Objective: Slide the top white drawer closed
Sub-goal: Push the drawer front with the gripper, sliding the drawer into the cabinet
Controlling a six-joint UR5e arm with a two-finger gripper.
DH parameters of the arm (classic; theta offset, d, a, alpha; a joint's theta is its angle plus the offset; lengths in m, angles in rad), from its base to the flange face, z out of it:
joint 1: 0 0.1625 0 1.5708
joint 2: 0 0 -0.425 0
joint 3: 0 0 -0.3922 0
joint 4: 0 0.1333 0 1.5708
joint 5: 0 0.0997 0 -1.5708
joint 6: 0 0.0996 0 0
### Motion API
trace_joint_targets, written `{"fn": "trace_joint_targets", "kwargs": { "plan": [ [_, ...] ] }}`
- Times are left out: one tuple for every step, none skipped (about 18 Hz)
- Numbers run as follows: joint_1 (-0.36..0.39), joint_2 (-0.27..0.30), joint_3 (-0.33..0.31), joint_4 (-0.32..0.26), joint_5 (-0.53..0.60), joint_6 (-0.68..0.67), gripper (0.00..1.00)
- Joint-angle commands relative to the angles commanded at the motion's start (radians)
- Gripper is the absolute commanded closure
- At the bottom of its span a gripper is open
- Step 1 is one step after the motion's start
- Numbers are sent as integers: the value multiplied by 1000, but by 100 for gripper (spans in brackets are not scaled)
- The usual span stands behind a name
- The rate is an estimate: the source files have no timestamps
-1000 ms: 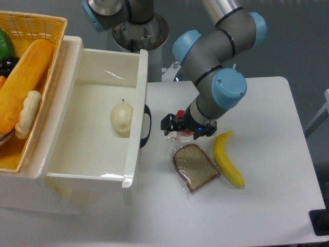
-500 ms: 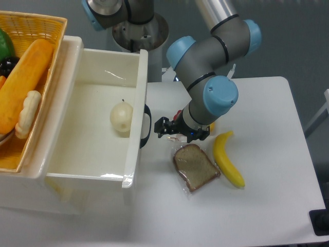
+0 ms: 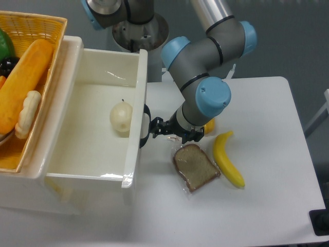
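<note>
The top white drawer (image 3: 92,154) stands pulled out to the right, open on top, with a pale round fruit (image 3: 121,117) inside. Its black curved handle (image 3: 146,126) is on the right front panel. My gripper (image 3: 157,127) is low over the table just right of the handle, its dark fingers at or touching the handle. The jaws stand open. The lower drawer is hidden.
A yellow wicker basket (image 3: 51,31) with bread and fruit sits on the cabinet top at left. A bagged bread slice (image 3: 196,166) and a banana (image 3: 227,159) lie on the white table right of the gripper. A yellow thing (image 3: 208,125) peeks out behind the wrist.
The arm has moved left across the table, bringing the gripper from above the red thing behind the bread slice to the drawer's handle. The drawer has not moved.
</note>
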Motion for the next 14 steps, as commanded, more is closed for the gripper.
{"fn": "trace_joint_targets", "kwargs": {
  "plan": [
    [-2, 2, 2, 0, -6, 0, 0],
    [-5, 2, 3, 0, -11, 0, 0],
    [-6, 2, 3, 0, -15, 0, 0],
    [-9, 2, 3, 0, -20, 0, 0],
    [-9, 3, 3, -2, -23, 0, 0],
    [-18, 3, 2, -2, -29, 0, 0],
    [-25, 5, 2, -2, -32, -2, 0],
    [-26, 6, 0, -2, -32, -2, 0],
    [-31, 11, 0, -2, -32, 0, 0],
    [-38, 12, 0, -2, -34, -2, 0],
    [-40, 12, 0, -2, -34, 0, 0],
    [-41, 14, -2, -2, -35, -2, 0],
    [-51, 14, -5, -2, -37, -3, 0],
    [-57, 18, -5, -2, -37, -3, 0]
  ]
}}
